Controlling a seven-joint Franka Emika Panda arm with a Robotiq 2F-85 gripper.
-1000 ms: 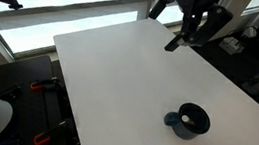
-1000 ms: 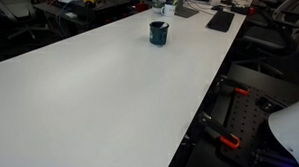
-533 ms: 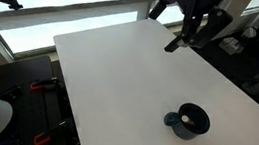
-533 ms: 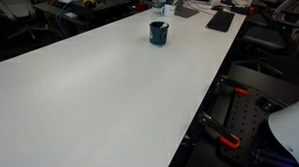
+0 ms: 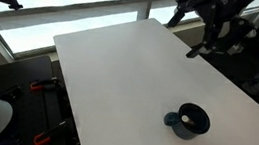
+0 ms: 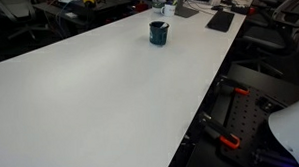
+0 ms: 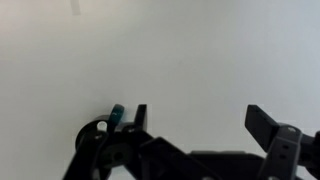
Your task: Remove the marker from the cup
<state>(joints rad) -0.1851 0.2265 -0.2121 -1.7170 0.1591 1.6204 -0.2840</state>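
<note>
I see a big white tabletop (image 5: 120,71) in a lab w/ cluttered desks. Flat black pad (image 6: 219,21) at far end. Squat dark blue-grey mug (image 5: 191,120) stands on the top; white marker stands in it. Black gripper (image 7: 198,114) well apart from mug, jaws spread wide.

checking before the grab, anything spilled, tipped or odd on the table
Nothing stands out: in both exterior views the cup stands upright on the white table, with no spill or mess around it.

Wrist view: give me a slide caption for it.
Open gripper above a white table, with the cup at lower left.
</note>
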